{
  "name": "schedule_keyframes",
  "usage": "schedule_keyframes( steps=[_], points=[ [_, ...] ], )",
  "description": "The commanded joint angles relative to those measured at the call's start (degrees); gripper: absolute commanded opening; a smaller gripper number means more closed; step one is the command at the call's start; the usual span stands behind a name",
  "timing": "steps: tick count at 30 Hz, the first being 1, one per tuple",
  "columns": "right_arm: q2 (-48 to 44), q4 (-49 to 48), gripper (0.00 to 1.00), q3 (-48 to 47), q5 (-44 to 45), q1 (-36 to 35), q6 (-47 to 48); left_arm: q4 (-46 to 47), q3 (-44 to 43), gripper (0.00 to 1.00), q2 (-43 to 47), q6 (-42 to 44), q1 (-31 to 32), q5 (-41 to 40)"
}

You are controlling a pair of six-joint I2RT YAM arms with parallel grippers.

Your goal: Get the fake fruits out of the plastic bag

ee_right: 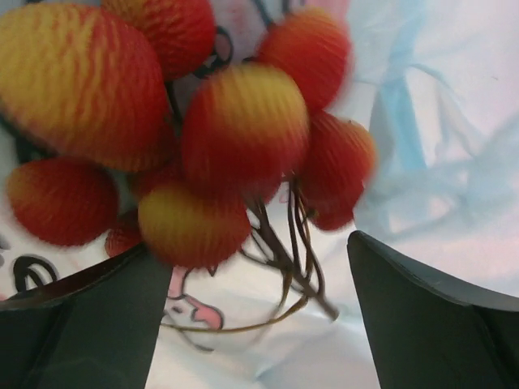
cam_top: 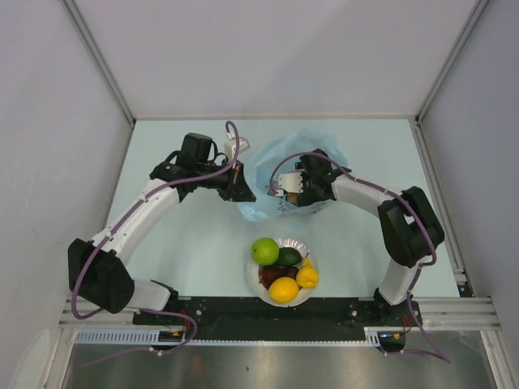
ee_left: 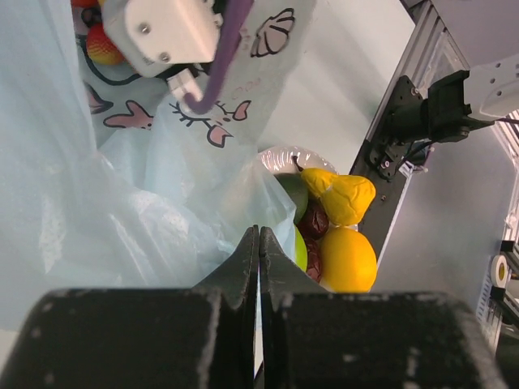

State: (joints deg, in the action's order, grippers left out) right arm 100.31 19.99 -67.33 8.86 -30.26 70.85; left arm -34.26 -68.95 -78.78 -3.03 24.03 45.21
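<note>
Red-yellow grapes (ee_right: 203,138) just ahead of the wide-apart right claw (ee_right: 251,247), inside the bag (ee_right: 454,162).

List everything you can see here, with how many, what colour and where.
bag: one, light blue with cartoon print, far middle of table
grapes: one bunch, red and yellow, inside the bag
bowl: one, white, near middle of table
apple: one, green, in the bowl
avocado: one, dark green, in the bowl
yellow fruits: two, in the bowl
dark red fruits: two showing, in the bowl
table: one, pale green
left fingers: black, shut on the bag's edge
right fingers: black, open, at the grapes
</note>
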Motion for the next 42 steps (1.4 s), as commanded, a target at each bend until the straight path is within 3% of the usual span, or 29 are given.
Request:
schedule_keyframes(
  steps=[1, 6, 16, 28, 32, 38, 42],
  points=[
    [5.8, -5.8, 0.89, -1.3, 6.2, 1.2, 10.1, 1.4, -2.1, 0.00, -0.8, -0.1, 0.4, 1.0],
    [7.4, -9.9, 0.52, -1.6, 7.0, 1.7, 11.6, 1.9, -2.5, 0.00, -1.4, -0.2, 0.4, 0.9],
    [-6.1, -3.8, 0.02, -6.6, -13.5, -2.1, -4.5, 1.8, -6.8, 0.00, -4.6, 0.8, 0.4, -0.2],
    [-15.3, 1.2, 0.00, -7.9, -19.5, -1.8, -29.1, 2.6, -7.3, 0.00, -4.3, 0.4, 0.4, -0.9],
    [-17.5, 4.0, 0.00, -7.9, -20.2, -2.3, -32.3, 1.4, -9.5, 0.00, -6.2, 1.9, 0.4, -1.9],
    [-22.3, 8.6, 0.00, -7.9, -19.8, -2.3, -33.4, -0.5, -20.3, 0.00, -12.9, 5.2, -1.2, -6.2],
    [-26.7, 11.6, 0.00, -7.9, -20.8, -2.9, -33.9, -0.4, -35.7, 0.00, -19.3, 5.1, -6.0, -14.5]
  ],
)
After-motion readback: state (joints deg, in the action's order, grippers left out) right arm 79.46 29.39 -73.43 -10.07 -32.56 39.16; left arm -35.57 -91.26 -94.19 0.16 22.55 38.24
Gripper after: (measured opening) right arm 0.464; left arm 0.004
